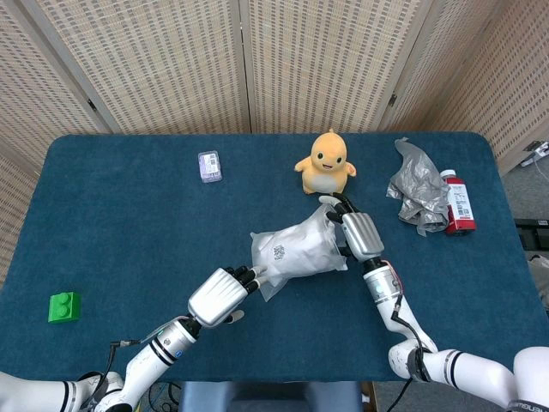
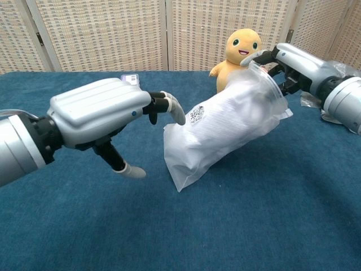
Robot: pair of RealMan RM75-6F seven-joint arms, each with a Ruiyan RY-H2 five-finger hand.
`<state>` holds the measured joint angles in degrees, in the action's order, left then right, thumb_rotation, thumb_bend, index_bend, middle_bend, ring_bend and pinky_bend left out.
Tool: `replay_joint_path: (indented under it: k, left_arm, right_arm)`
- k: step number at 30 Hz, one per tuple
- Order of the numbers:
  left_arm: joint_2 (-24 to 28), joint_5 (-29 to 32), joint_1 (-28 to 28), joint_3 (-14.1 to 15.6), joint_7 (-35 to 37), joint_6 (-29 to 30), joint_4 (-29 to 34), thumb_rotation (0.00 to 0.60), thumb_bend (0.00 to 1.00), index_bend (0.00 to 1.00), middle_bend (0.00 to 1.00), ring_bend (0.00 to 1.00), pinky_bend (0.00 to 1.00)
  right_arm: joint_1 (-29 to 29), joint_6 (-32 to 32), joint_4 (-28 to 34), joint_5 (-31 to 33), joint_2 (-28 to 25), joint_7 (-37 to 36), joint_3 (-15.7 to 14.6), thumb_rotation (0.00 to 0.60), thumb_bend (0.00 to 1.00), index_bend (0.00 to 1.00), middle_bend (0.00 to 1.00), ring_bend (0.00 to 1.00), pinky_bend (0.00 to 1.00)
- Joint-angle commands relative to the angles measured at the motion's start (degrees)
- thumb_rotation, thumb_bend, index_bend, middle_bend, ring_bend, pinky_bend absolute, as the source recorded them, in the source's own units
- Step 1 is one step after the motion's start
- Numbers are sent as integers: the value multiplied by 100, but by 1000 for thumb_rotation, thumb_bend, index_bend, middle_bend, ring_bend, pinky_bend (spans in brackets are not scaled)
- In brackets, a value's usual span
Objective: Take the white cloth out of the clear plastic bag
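Holding the clear plastic bag (image 1: 296, 250) by its upper rim: right hand (image 1: 359, 234), fingers pinched on the edge near the opening; bag tilted, its lower corner resting on the desk (image 1: 111, 232) and its mouth raised toward the right; white cloth (image 2: 225, 121) inside the bag, filling most of it, seen through the plastic; small dark printed mark on the bag's side.

Left hand (image 1: 220, 295): near the bag's lower left corner, just beside it, fingers spread apart and holding nothing; in the chest view the fingertips (image 2: 176, 112) point toward the bag, whether they touch the plastic cannot be told.

Other items on the blue desk: yellow plush toy (image 1: 326, 162), upright, just behind the bag's mouth; small purple packet (image 1: 209, 166), toward the far left of centre, well apart from the bag; green block (image 1: 63, 306), near the left front edge; crumpled grey bag (image 1: 418, 189), at the far right; red bottle (image 1: 459, 204), lying flat, touching the grey bag on its right side.

Backdrop: woven folding screen (image 1: 257, 60) behind the desk.
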<state>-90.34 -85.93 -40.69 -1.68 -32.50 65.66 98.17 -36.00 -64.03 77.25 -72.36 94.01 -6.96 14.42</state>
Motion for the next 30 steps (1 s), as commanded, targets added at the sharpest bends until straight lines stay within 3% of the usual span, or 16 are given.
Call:
replay_joint_path:
  k: [1,17,30]
  left_arm:
    - [-52,-11,-19,-21,-4,-51,-38,600,0,270,244,364,647]
    - [-153,51,-94,-99,-151,-362,-129,600,0,303,273,371,664]
    - [-435,797,-285,-273,-473,-914,-479,600,0,325,275,371,667]
  right_arm:
    - [32,80,-132,74,38,-42,-24,600,642,767,198,62,306]
    - [166,435,-860,228,311,-331,-158,600,644,767,199,62,298]
    - [124,430,-718,185,224,-361,13,600,645,767,198,62,296]
